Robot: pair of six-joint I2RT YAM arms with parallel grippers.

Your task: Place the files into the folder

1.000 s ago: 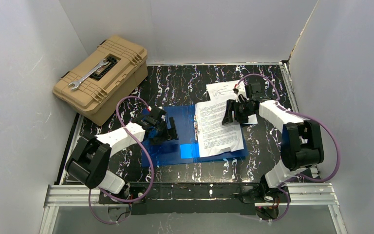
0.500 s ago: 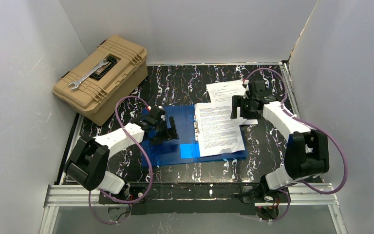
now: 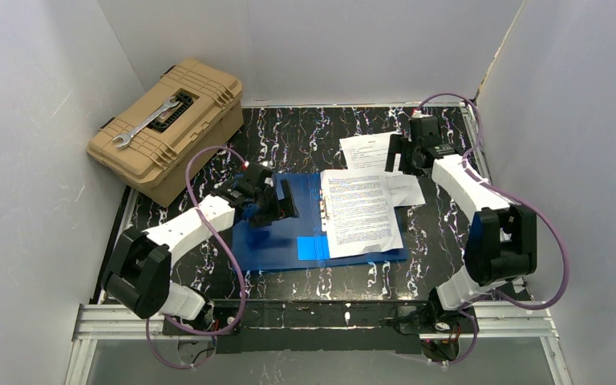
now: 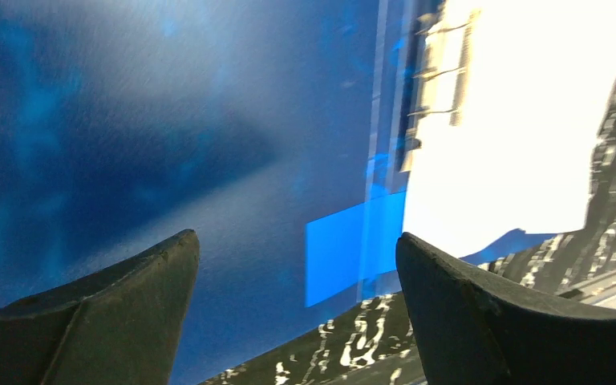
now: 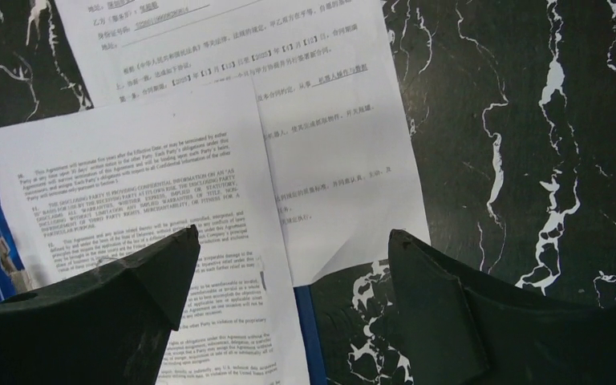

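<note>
The blue folder (image 3: 289,237) lies open in the middle of the black marbled table. One printed sheet (image 3: 356,212) lies on its right half, beside the metal clip (image 3: 322,210). A second sheet (image 3: 370,150) lies on the table behind it, partly under the first. My left gripper (image 3: 282,200) is open and empty above the folder's left half (image 4: 168,160); the lighter blue square (image 4: 353,249) shows between its fingers. My right gripper (image 3: 397,152) is open and empty above the second sheet (image 5: 321,120), with the first sheet (image 5: 144,208) to its left.
A tan toolbox (image 3: 166,128) with a wrench (image 3: 146,123) on its lid stands at the back left. White walls close in the table on three sides. The folder's right edge (image 5: 305,337) shows in the right wrist view.
My right gripper has drawn back from the sheet on the folder toward the far right, over the second sheet. My left gripper has shifted a little up and back over the folder.
</note>
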